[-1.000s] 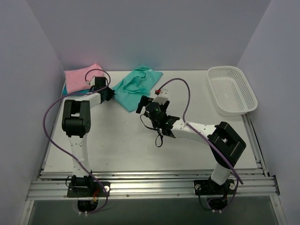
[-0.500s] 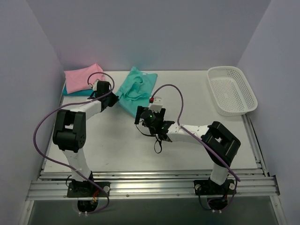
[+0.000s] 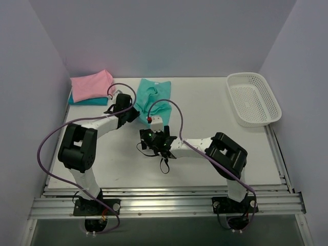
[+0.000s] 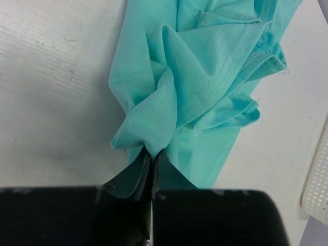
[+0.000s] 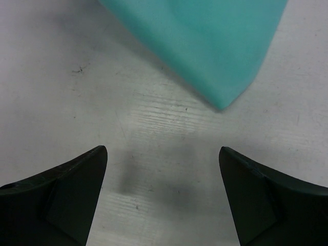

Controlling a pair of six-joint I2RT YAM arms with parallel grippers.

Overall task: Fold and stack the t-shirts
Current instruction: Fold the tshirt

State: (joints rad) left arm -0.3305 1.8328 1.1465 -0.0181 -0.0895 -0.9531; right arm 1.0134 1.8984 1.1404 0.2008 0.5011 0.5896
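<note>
The teal-green t-shirt (image 3: 154, 97) lies crumpled on the white table behind the middle; it also shows in the left wrist view (image 4: 205, 77) and the right wrist view (image 5: 205, 41). My left gripper (image 3: 132, 114) is shut on a bunched fold at the shirt's left edge (image 4: 152, 148). My right gripper (image 3: 152, 134) is open and empty, low over bare table just short of the shirt's near corner (image 5: 163, 154). The folded pink t-shirt (image 3: 91, 84) rests on the folded darker teal-blue t-shirt (image 3: 84, 101) at the back left.
A white mesh basket (image 3: 253, 98) stands at the back right; its edge shows in the left wrist view (image 4: 318, 174). Lilac walls close in the left, back and right. The table's front rail runs across the bottom.
My left gripper has dragged the teal-green shirt's edge rightward and nearer, so the shirt now lies narrower. My right gripper has moved left and nearer, to the shirt's near corner.
</note>
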